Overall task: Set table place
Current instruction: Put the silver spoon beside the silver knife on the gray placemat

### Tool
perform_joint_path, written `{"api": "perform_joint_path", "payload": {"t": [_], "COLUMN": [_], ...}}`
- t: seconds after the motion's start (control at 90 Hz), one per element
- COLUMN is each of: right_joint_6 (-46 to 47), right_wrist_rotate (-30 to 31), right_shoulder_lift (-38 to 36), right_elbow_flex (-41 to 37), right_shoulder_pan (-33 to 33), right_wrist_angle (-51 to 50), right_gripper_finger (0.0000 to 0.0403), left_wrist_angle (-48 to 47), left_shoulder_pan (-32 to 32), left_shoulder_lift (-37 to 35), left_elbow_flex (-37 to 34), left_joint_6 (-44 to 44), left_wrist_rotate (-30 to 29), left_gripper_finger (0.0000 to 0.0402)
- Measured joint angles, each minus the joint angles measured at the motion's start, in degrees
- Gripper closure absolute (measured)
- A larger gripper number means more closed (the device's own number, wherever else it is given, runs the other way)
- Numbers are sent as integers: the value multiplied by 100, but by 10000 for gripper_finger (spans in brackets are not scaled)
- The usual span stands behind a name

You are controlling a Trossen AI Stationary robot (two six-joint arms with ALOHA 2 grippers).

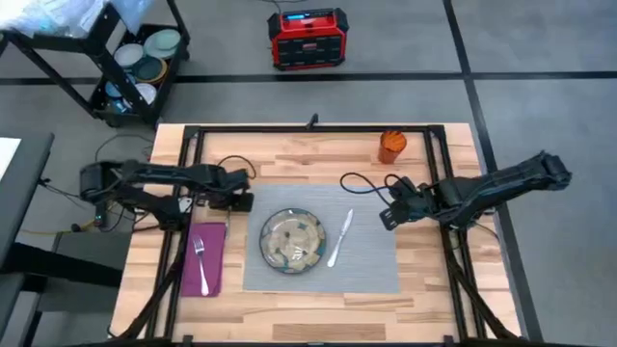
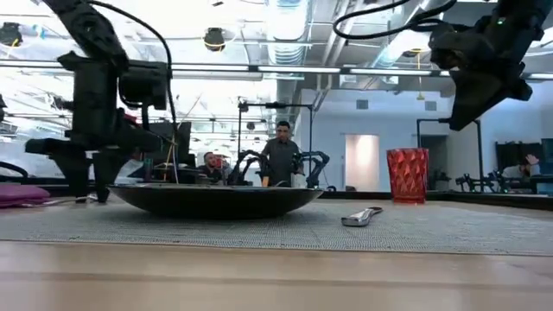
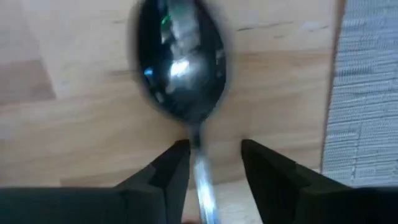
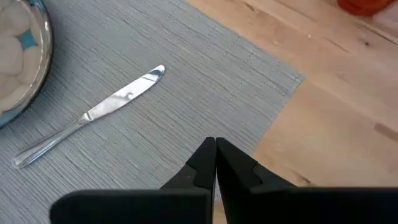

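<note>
Plank table, grey mat centred; people in the room behind. Left gripper open around the spoon's handle just off the mat's edge, bowl pointing forward. Right gripper closed, empty, over mat corner.

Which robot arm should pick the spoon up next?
Probably the left. Its gripper has the spoon between its open fingers, on the table. The right gripper is shut and empty.

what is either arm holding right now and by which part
The left gripper holds nothing yet; it is open around the handle of the spoon, just below the bowl, on the table. The right gripper is shut and holds nothing.
</note>
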Motion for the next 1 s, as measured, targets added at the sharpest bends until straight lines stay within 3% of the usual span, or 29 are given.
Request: {"api": "perform_joint_path", "payload": {"t": [0.144,0.244,0.3,0.456,0.611,0.8,0.911,1.0], "right_joint_6": [-10,-21,-23,-62,40,47,49,49], "right_wrist_rotate": [166,280,293,383,582,858,953,962], "right_shoulder_lift": [-123,-251,-350,-716,-1134,-1480,-1566,-1567], "right_elbow_flex": [0,0,0,0,0,0,0,0], "right_shoulder_pan": [142,212,240,240,222,222,222,222], "right_wrist_angle": [-87,-203,-318,-717,-1082,-1247,-1291,-1335], "right_gripper_finger": [403,403,403,403,403,403,403,403], "left_wrist_angle": [81,-54,-292,-412,1002,2455,3321,3488], "left_shoulder_pan": [32,106,124,111,-349,-1143,-1460,-1619], "left_shoulder_lift": [79,-22,-101,-449,-439,730,1777,2643], "left_elbow_flex": [146,362,546,1467,2328,3003,3618,4279], "left_joint_6": [331,456,545,629,441,201,242,425], "left_wrist_rotate": [-79,-201,-601,-920,-917,-701,-178,194], "left_gripper_finger": [387,396,398,400,400,401,401,401]}}
